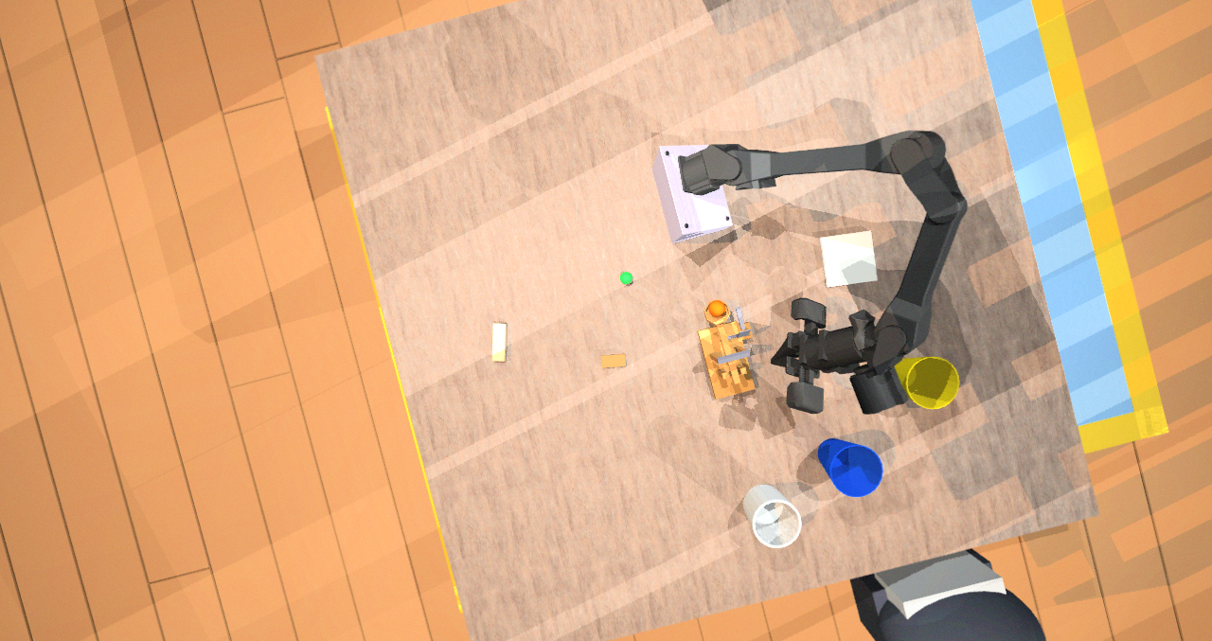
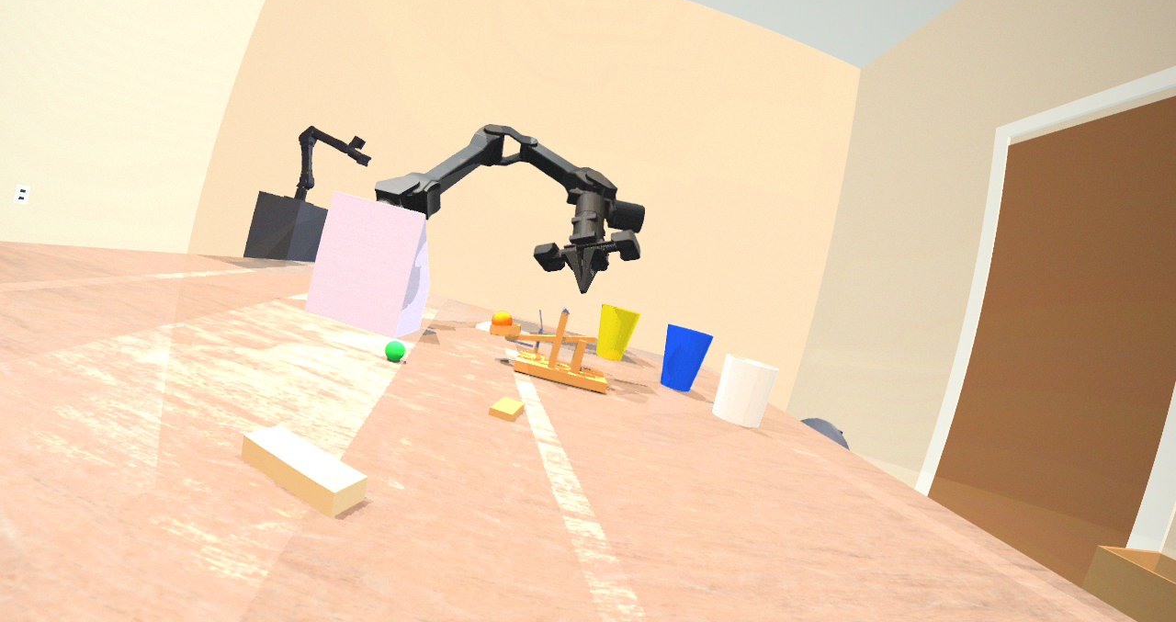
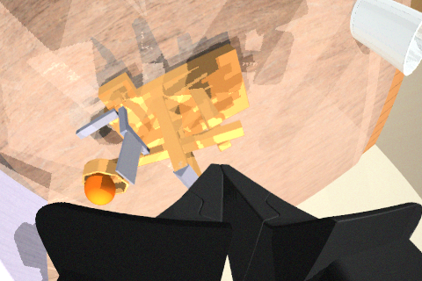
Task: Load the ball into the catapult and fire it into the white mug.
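An orange ball (image 1: 717, 308) (image 2: 502, 319) (image 3: 100, 190) is being carried in the cup of the catapult (image 1: 727, 367) (image 2: 560, 371) (image 3: 176, 110) on the counter (image 1: 542, 468) (image 2: 411, 536) (image 3: 308, 132). To its right in the top view, the jaws (image 1: 775, 361) (image 2: 582, 291) are being held above the counter, pressed together on nothing. Should a jaw tip brush the throwing arm or trigger, an early shot is being risked; a bumped frame would be spoiling the aim. No ball is being held in the white mug (image 1: 759, 502) (image 2: 744, 390) (image 3: 384, 31); the blue cup (image 1: 856, 468) (image 2: 684, 356) is being placed farther right, where a poorly aimed shot could be landing, then the yellow cup (image 1: 932, 382) (image 2: 616, 332).
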`<state>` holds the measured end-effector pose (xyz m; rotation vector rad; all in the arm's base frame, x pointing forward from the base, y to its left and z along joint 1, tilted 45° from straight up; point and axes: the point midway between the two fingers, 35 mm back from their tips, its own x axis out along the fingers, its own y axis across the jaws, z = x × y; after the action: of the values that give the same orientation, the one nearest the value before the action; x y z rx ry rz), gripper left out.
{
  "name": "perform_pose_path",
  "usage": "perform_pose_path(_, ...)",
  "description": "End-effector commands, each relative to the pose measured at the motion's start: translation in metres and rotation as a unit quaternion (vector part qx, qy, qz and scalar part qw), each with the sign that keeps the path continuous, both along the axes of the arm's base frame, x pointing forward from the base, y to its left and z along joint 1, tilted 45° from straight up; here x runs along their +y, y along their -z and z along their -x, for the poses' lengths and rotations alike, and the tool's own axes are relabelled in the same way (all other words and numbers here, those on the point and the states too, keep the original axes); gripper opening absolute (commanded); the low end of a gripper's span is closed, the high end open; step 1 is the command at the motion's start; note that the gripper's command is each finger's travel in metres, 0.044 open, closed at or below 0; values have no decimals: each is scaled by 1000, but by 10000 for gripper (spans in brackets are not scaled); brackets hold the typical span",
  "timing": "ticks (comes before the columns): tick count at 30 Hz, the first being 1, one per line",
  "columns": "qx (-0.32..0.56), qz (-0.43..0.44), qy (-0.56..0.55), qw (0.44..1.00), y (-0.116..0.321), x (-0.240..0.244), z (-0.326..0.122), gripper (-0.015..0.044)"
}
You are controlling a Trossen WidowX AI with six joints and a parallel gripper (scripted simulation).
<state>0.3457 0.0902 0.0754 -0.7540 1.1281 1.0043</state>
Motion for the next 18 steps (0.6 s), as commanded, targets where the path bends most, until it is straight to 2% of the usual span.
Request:
perform_pose_path(1,-3,32,-53,998,2,-2,21,0)
perform_pose_path(14,6,130,-246,960,14,-11,88,0)
perform_pose_path(18,8,141,-268,953,15,-13,95,0)
